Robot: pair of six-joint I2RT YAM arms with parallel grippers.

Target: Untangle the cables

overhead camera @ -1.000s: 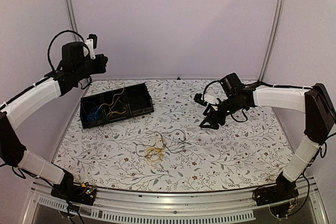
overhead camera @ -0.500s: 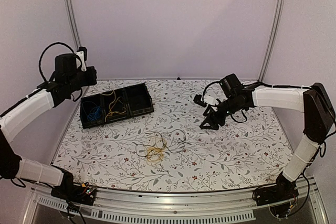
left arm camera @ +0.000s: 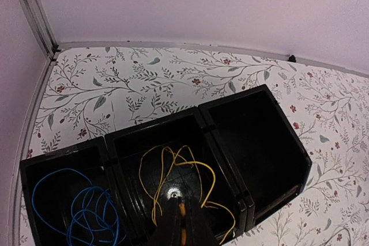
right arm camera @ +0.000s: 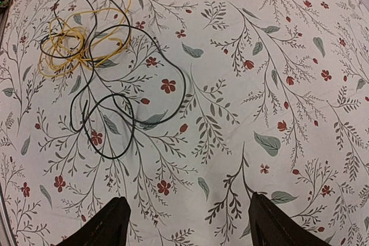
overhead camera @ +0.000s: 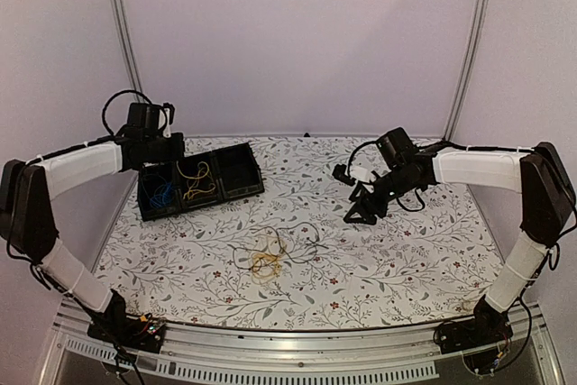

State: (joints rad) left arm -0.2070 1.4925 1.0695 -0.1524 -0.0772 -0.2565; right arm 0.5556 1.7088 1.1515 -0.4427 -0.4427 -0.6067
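Observation:
A yellow cable (left arm camera: 173, 168) lies looped in the middle compartment of a black tray (left arm camera: 202, 110). My left gripper (left arm camera: 182, 200) hangs over that compartment, shut and empty. It shows in the top view (overhead camera: 177, 145) at the tray's (overhead camera: 255, 188) back left. A blue cable (left arm camera: 81, 211) lies coiled in the left compartment. On the table a yellow coil (right arm camera: 69, 41) and a black cable (right arm camera: 167, 96) lie tangled together, mid-table in the top view (overhead camera: 269, 261). My right gripper (right arm camera: 190, 217) is open and empty, above the cloth to the right of the tangle (overhead camera: 361, 211).
The tray's right compartment (left arm camera: 259, 136) holds nothing I can see. The floral cloth (overhead camera: 406, 259) covers the table. Walls close the back and sides, with metal posts (overhead camera: 122, 33) at the back corners.
My left arm has come down and to the right, from high at the left to just over the tray. The right arm and the tangle have not moved.

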